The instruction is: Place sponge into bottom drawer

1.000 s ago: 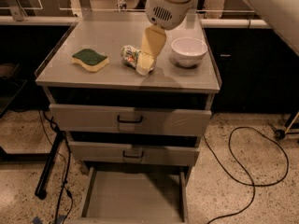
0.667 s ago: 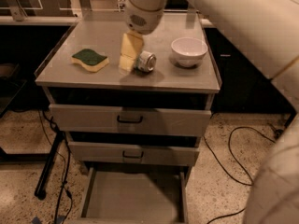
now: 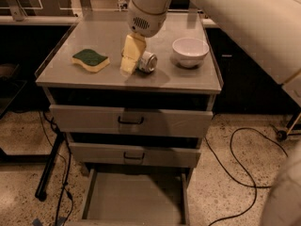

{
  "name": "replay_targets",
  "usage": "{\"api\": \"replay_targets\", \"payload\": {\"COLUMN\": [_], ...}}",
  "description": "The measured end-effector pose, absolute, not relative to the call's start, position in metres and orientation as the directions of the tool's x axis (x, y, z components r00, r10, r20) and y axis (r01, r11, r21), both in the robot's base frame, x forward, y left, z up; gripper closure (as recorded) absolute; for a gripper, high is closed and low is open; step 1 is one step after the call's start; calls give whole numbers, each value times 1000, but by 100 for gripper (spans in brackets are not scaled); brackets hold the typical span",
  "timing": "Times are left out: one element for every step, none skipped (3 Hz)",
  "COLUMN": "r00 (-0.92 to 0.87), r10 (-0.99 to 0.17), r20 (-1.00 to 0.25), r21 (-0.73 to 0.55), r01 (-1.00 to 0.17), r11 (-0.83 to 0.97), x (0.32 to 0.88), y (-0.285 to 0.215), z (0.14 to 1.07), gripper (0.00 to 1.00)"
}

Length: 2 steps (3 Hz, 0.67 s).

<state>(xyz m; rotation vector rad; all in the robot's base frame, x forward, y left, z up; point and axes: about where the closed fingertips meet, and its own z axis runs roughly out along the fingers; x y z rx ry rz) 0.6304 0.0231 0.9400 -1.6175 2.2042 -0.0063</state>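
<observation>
The sponge [image 3: 91, 60], pale yellow with a dark green top, lies on the left of the grey cabinet top [image 3: 94, 76]. My gripper [image 3: 129, 60] hangs from the white arm above the middle of the top, to the right of the sponge and apart from it, its pale fingers in front of a crushed can [image 3: 147, 62]. The bottom drawer [image 3: 134, 199] is pulled out at floor level and shows a plain grey floor with nothing in it.
A white bowl [image 3: 190, 51] stands on the right of the top. Two upper drawers with black handles [image 3: 130, 121] are shut. Black cables [image 3: 244, 173] run over the speckled floor at the right, and a black stand leg [image 3: 49, 166] is at the left.
My gripper has moved left across the cabinet top, from beside the bowl to in front of the can, closer to the sponge. The sponge, can and bowl have stayed put.
</observation>
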Motion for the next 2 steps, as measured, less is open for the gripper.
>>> {"api": "replay_targets", "payload": {"r00": [-249, -217], "r10": [-883, -865], "r20": [-399, -452], "r21": [-244, -263], "r01": [-899, -894], "r11": [363, 362], "x": [642, 668], "y": [40, 73], "z": [940, 948], "gripper": [0, 0]}}
